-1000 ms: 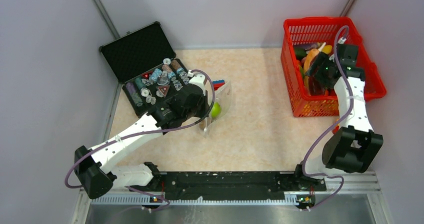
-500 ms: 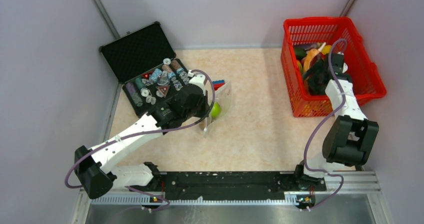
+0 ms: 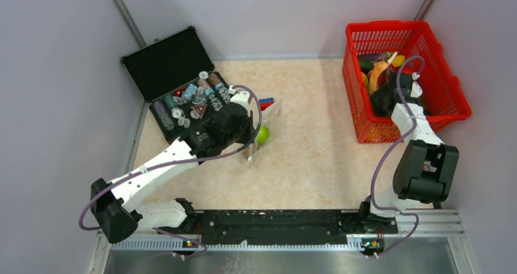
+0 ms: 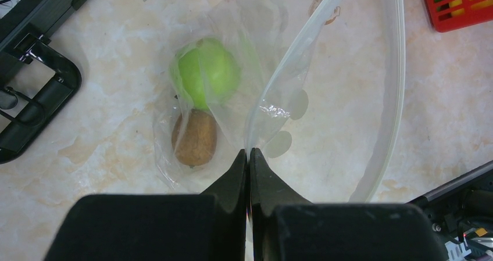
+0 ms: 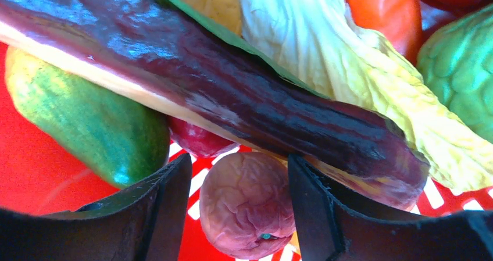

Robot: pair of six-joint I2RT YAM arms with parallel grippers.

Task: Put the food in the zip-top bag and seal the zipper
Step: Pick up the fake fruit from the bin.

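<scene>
Though open, zip-top bag [image 4: 264,22] around green fruit [image 4: 204,72].

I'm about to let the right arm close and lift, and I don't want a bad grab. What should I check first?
1. Bag hold: ok. The left gripper is shut on the edge of the zip-top bag.
2. Bag mouth open: ok. The zipper bows wide away from the pinched side.
3. Contents settled: ok. The green fruit and brown fruit lie inside the bag.
4. Target framed: ok. The right gripper is open in the red basket, with the wrinkled purple fruit between its fingers.
5. Lift path free: cannot tell. The eggplant lies across just beyond that fruit and may overlap it.
</scene>
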